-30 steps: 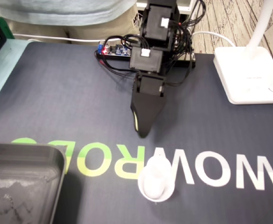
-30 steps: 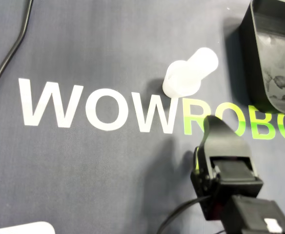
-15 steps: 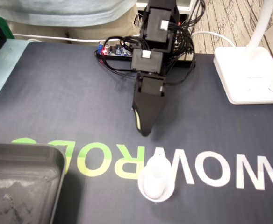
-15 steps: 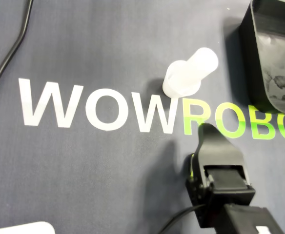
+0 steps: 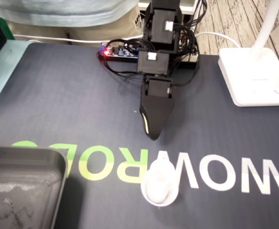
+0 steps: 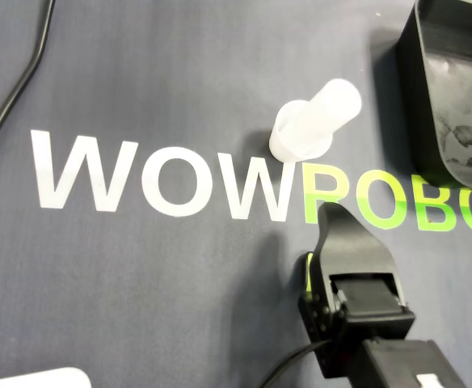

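Note:
A small white translucent cup (image 5: 159, 183) stands upright on the dark mat's "WOWROBO" lettering; the overhead view shows this cup (image 6: 313, 121) just above the letters. My black gripper (image 5: 151, 135) with a green strip along one jaw hangs a short way behind the cup, tip pointing down at the mat. In the overhead view the gripper (image 6: 329, 212) sits below the cup, apart from it. Its jaws are part open with nothing between them.
A black tray (image 5: 20, 186) fills the near left corner in the fixed view; in the overhead view the tray (image 6: 454, 81) is at top right. A white lamp base (image 5: 254, 76) stands at the right, a controller board (image 5: 115, 51) with wires behind the arm. A black cable (image 6: 18, 89) crosses the mat.
The gripper has swung slightly to the right in the fixed view, leftward in the overhead view, still part open. The cup has not moved.

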Controlling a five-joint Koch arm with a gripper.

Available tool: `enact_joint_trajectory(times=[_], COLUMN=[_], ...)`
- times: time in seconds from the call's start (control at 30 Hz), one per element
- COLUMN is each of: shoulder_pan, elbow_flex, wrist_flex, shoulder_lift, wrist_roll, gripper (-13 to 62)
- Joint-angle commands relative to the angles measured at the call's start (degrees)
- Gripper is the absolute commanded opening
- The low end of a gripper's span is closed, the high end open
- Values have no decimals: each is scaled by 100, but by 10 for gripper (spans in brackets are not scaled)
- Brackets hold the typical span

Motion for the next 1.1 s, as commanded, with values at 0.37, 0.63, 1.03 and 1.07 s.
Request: enact_joint_trajectory(times=[0.37,0.63,1.03,1.07], shoulder_pan=[-53,35,299,299], elbow_flex=[264,264,264,264], wrist_flex=[-26,-18,-9,-9], shoulder_lift=[439,448,448,448], wrist_roll=[79,79,88,88], gripper=[340,340,344,344])
